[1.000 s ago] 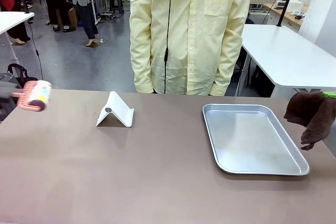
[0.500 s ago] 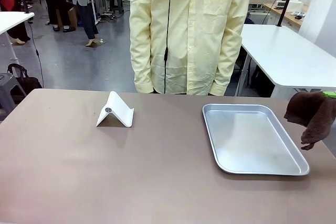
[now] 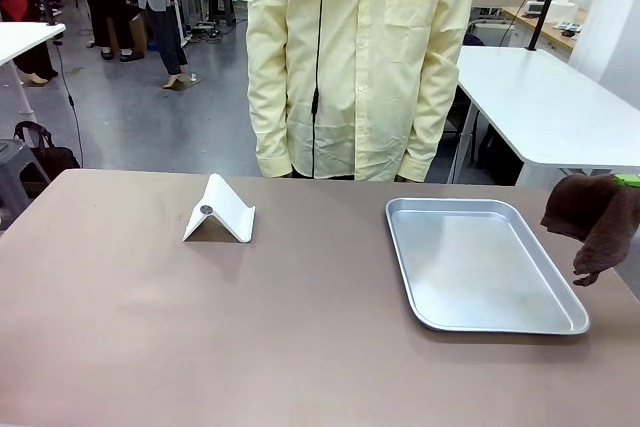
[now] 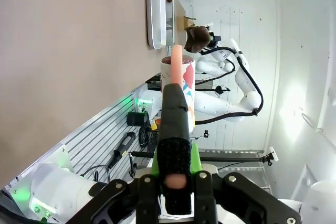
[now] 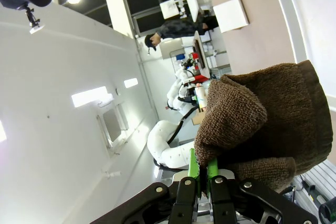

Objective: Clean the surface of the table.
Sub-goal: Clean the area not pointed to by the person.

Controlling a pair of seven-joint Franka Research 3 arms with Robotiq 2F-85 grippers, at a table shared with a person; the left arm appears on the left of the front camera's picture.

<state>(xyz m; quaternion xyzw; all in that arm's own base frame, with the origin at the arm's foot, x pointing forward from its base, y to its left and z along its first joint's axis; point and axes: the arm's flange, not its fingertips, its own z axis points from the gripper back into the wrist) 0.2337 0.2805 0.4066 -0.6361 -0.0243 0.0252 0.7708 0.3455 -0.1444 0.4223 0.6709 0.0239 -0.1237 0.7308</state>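
Off the left end effector (image 4: pixel 176 167), clamped shut on the handle of a lint roller (image 4: pixel 181 80), the taupe surface (image 4: pixel 68 51) spreads away to one side of the fingers, well apart. The roller's long axis runs straight out along them, roughly following the surface's edge. Over at the right end effector (image 5: pixel 205 174), jaws closed on a brown cloth (image 5: pixel 262 119), the surface lies near, just inward of the hanging cloth, past the steel tray (image 3: pixel 470 267). The right arm looks nearer; a short move inward and down should start the wipe.
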